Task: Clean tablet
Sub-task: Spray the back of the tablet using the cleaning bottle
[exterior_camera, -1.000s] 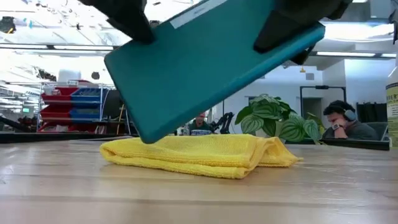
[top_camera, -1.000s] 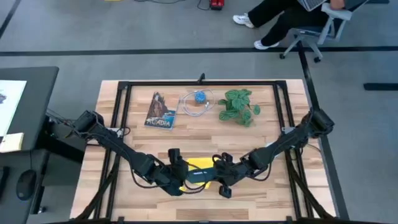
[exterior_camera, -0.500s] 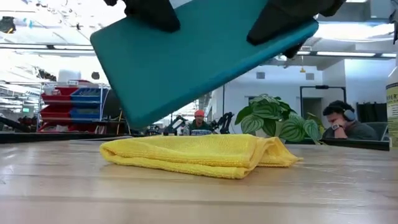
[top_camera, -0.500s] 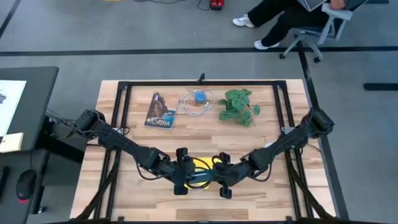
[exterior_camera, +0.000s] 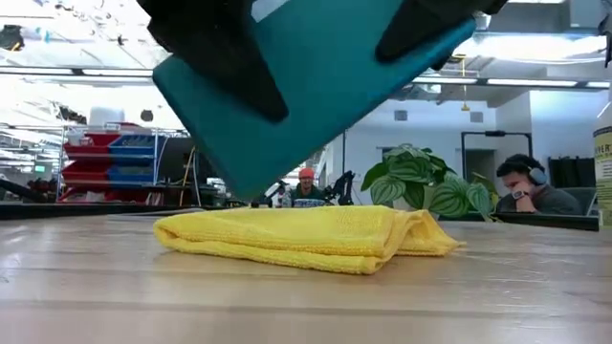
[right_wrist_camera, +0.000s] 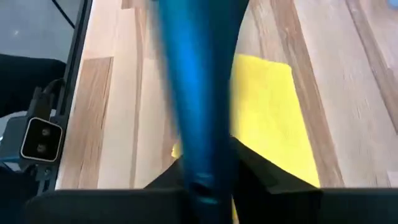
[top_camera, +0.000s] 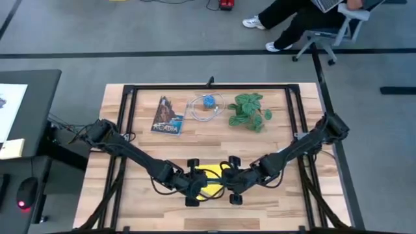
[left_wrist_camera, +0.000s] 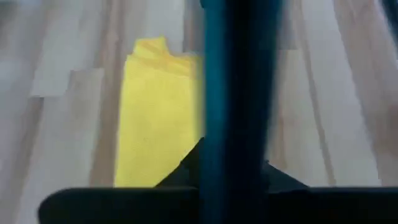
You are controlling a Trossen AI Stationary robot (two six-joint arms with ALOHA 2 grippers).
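Observation:
The tablet (exterior_camera: 335, 86), a flat slab with a teal back, hangs tilted above the folded yellow cloth (exterior_camera: 306, 237), which lies flat on the wooden table near its front edge. My left gripper (top_camera: 195, 185) is shut on the tablet's left, lower end. My right gripper (top_camera: 229, 185) is shut on its right, upper end. Both wrist views see the tablet edge-on (left_wrist_camera: 239, 93) (right_wrist_camera: 199, 93) with the cloth (left_wrist_camera: 158, 118) below it. The screen side is hidden. My left gripper pinches the tablet's left end between its two fingers, one finger (exterior_camera: 239, 76) lying across the teal back. It comes from the table's left. The tablet hangs tilted, this end lower and clear of the cloth. My right gripper has the tablet's upper right end (exterior_camera: 449, 57) between its two fingers (right_wrist_camera: 261, 171), coming from the table's right. The slab runs edge-on between them. This end is the higher one, lifted clear.
At the table's far side lie a printed booklet (top_camera: 168, 116), a coiled cable with a blue piece (top_camera: 207, 104) and a small leafy plant (top_camera: 250, 110). A bottle (exterior_camera: 602, 162) stands at the right edge of the low view. People sit beyond the table.
My left gripper has moved toward the table's right edge and taken hold of the tablet's left end. The tablet's lower corner, which touched the cloth, has been lifted clear; the slab stays tilted. The cloth has not moved.

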